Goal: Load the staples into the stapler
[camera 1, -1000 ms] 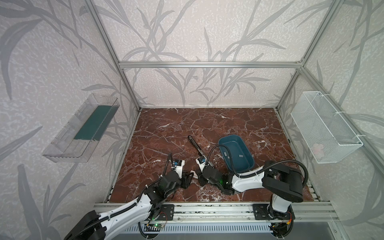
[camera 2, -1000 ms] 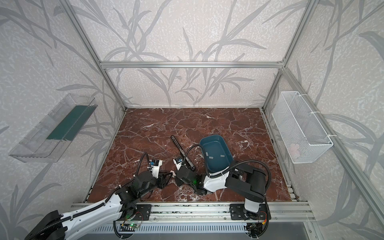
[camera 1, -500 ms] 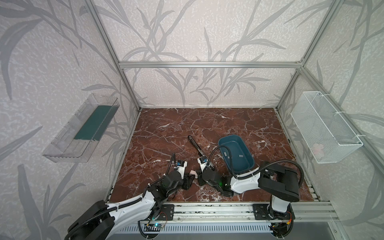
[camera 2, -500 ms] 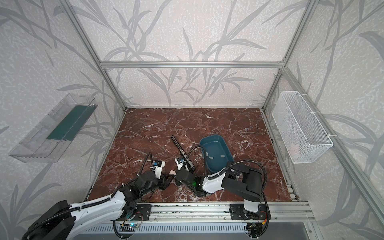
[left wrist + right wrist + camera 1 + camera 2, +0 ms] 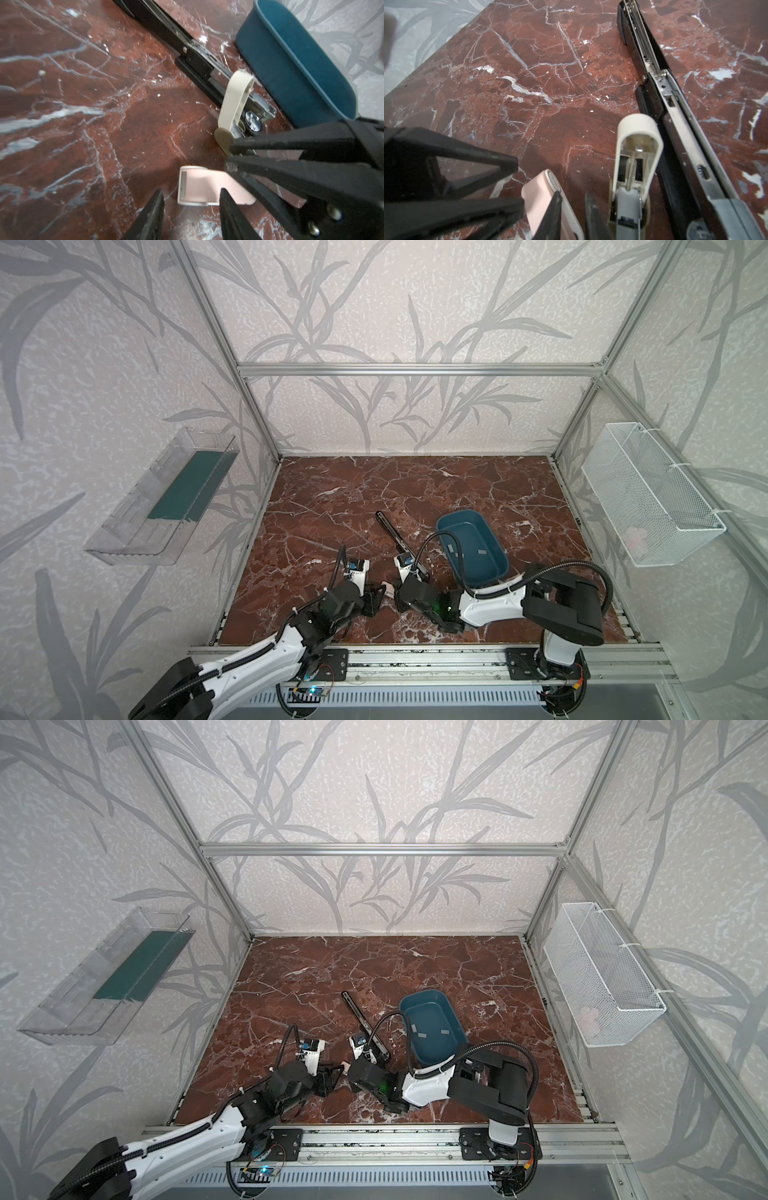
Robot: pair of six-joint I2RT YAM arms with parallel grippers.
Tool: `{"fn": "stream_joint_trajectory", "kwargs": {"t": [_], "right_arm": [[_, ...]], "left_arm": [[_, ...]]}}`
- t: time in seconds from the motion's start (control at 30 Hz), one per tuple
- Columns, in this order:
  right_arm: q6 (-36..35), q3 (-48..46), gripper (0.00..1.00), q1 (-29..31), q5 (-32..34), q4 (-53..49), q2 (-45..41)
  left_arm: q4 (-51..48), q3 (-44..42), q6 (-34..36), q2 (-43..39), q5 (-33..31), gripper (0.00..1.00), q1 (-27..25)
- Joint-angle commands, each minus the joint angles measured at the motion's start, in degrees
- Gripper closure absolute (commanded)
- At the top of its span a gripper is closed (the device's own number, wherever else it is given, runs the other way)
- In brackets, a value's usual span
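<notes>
Two grey staples [image 5: 452,548] lie in the blue tray [image 5: 457,515], also seen in the other top view as staples [image 5: 444,1031]. A small pink stapler [image 5: 199,187] lies flat near the front edge. My left gripper [image 5: 191,190] is open, its tips just short of the pink stapler's end. My right gripper [image 5: 573,193] is narrowly open with part of the pink stapler showing in the gap. One of its fingers [image 5: 553,209] lies over the pink stapler's edge [image 5: 537,195]. A small cream stapler [image 5: 636,149] stands hinged open beside it. A long black stapler [image 5: 398,537] lies opened flat.
The blue tray's wall [image 5: 291,68] is close behind the cream stapler [image 5: 234,101]. Both grippers [image 5: 376,599] [image 5: 400,593] are close together near the front rail. A wire basket [image 5: 648,497] hangs on the right wall, a clear shelf [image 5: 166,497] on the left.
The right gripper's jaws have parted a little. The left arm has edged slightly toward the pink stapler; nothing has been picked up.
</notes>
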Motion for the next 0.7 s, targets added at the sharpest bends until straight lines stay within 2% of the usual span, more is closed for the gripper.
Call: {"fn": "stream_joint_trajectory", "kwargs": {"t": [0.0, 0.17, 0.3, 0.5, 0.67], "right_arm": [[-2.8, -0.1, 0.72, 1.6, -5.1, -16.4, -0.4], [-5.2, 2.4, 0.61, 1.7, -6.9, -19.5, -3.5], [-5.6, 2.6, 0.51, 1.7, -8.8, -19.8, -5.4], [-4.8, 1.6, 0.48, 1.8, -7.8, -19.2, -6.2], [-4.7, 0.9, 0.52, 1.8, -5.2, -21.5, -8.1]], "left_arm": [[-7.4, 3.4, 0.8, -4.1, -5.6, 0.53, 0.2], [-13.3, 6.7, 0.8, -8.0, -10.3, 0.49, 0.9], [-14.7, 9.0, 1.2, -7.6, -10.1, 0.48, 2.7], [-12.7, 10.3, 1.4, -5.1, -6.4, 0.47, 6.6], [-9.4, 10.8, 1.7, -2.9, 0.0, 0.47, 10.5]]}}
